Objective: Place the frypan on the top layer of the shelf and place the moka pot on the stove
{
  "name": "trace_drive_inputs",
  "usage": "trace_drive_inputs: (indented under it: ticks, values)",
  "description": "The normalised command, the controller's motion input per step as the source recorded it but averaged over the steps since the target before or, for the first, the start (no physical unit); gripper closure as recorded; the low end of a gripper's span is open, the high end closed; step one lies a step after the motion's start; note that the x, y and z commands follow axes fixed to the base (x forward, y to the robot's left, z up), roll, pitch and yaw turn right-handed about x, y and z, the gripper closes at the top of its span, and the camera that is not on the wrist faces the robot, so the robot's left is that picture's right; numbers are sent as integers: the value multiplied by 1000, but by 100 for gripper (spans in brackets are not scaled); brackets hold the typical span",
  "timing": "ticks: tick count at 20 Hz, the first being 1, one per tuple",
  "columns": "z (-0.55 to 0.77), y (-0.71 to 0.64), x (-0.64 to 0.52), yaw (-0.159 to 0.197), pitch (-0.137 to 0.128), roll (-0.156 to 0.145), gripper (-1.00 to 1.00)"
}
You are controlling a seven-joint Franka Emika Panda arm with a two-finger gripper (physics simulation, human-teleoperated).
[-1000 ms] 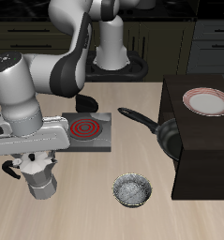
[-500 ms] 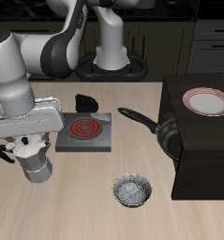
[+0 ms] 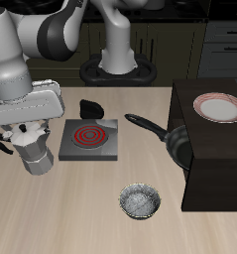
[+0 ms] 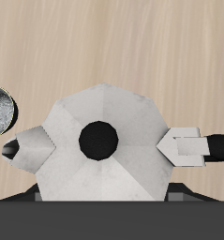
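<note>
Kitchen setting: I work at a wooden table [image 3: 80, 213] bearing a stove [image 3: 90, 140], with dark cabinets [image 3: 224, 45] along the frame's top.

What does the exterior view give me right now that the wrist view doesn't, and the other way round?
Only the exterior view shows the stove, the frypan partly inside the shelf, the white plate on the shelf top, and the arm carrying the end effector.

Only the wrist view looks straight down on the moka pot's black lid knob, with spout and handle pointing opposite ways.

Both show the moka pot, the patterned bowl and the wooden table. Neither shows the fingers clearly.
</note>
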Motion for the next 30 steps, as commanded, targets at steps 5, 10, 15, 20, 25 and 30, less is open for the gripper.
trace_drive_inputs:
  ticks: [5, 10, 15, 20, 25, 30]
  values:
    - [68, -72, -328, -18, -41, 11, 100]
    - [115, 204, -495, 4, -55, 53, 100]
    - [144, 303, -648, 3, -67, 39, 100]
    - [13, 234, -425, -7, -34, 20, 100]
    - [-79, 279, -511, 15, -40, 33, 100]
    - [-46, 161, -397, -4, -31, 23, 100]
